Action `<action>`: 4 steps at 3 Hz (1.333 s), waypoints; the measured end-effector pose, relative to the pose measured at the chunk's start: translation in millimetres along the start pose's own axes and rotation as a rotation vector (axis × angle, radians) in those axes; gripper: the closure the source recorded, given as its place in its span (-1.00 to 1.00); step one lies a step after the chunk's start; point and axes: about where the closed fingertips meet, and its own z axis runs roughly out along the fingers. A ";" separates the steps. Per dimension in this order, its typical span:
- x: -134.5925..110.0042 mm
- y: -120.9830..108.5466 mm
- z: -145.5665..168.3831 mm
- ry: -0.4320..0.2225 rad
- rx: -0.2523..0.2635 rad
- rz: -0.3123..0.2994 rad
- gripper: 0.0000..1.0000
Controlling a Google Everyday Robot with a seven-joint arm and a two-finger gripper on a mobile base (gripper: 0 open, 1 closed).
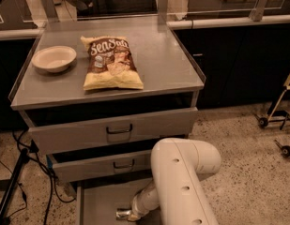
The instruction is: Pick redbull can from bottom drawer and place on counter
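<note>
Down at the near edge of the view, the bottom drawer (95, 205) stands pulled out, and the gripper (131, 213) is low inside it, at the end of the white arm (182, 172) that reaches in from the right of the view. The redbull can (122, 214) shows as a small silvery shape just at the gripper's tip, on or near the drawer floor. It looks laid over, long axis roughly across the drawer, free end toward the left of the view; not certain. Jaws: cannot tell if spread or pinching the can. Judged step: grasp in the drawer. Next move calls for a secure hold, then a straight lift clear of the two upper drawers (116, 128). Beyond, the worktop (163, 55) carries a chip bag (110, 62) and a bowl (54, 58); its right side is the likely drop spot.
</note>
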 end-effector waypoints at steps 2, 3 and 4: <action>11.5 -22.2 -60.2 0.015 0.055 0.096 1.00; 22.5 -26.2 -107.5 0.039 0.084 0.172 1.00; 42.2 -2.1 -150.2 0.069 0.091 0.280 1.00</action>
